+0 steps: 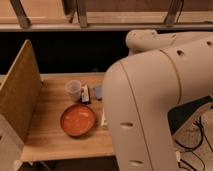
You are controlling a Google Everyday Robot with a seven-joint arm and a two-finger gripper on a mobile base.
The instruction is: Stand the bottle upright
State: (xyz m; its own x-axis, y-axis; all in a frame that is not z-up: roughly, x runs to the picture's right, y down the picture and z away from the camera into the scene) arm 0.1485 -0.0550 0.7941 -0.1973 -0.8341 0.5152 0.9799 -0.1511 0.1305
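"Wooden table (50, 140), camera view: which labels or writing can be read?"

"No print is legible. (a) Small box (85, 93) with a dark label, its print too small to read, standing just beside (b) the translucent cup (73, 89). (c) A grey-blue item (98, 91) on the box's other side, at the edge of my arm (150, 110). (d) Orange bowl (78, 120), nearer the table's front edge. (e) A tall board (20, 95) standing along the table's end, at the left of the view."

"And the bottle, and your gripper?"

"(f) The bottle (103, 119): only a pale sliver shows, just beside the bowl's right rim; the rest is hidden behind my white arm. Whether it lies or stands I cannot tell. My gripper is out of view, somewhere behind that same arm, which fills the right half of the view. How far open it is, and whether it holds or touches anything, I cannot tell"
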